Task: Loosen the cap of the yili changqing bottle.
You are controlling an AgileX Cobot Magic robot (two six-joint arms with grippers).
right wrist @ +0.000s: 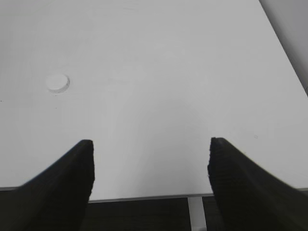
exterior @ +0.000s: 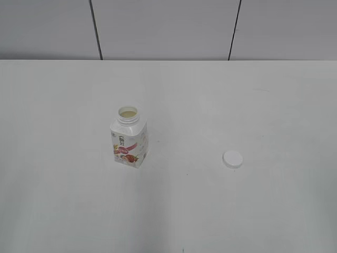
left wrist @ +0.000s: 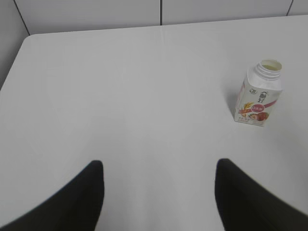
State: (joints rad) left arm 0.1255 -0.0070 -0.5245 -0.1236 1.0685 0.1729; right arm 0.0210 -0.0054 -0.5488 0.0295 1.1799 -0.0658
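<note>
bottle (exterior: 129,138) left, cap (exterior: 233,159) right, apart

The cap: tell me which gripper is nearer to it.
Right. The cap lies ahead-left of the open right gripper; the left gripper faces the bottle, with no cap in its view.

The yili changqing bottle (exterior: 129,139) was white with a pink-red fruit label, its open neck showing pale cream inside. The cap (exterior: 233,159) was plain white, as was the worktop (exterior: 253,105). Both hands' fingers (left wrist: 82,197) (right wrist: 67,178) were black.
</note>
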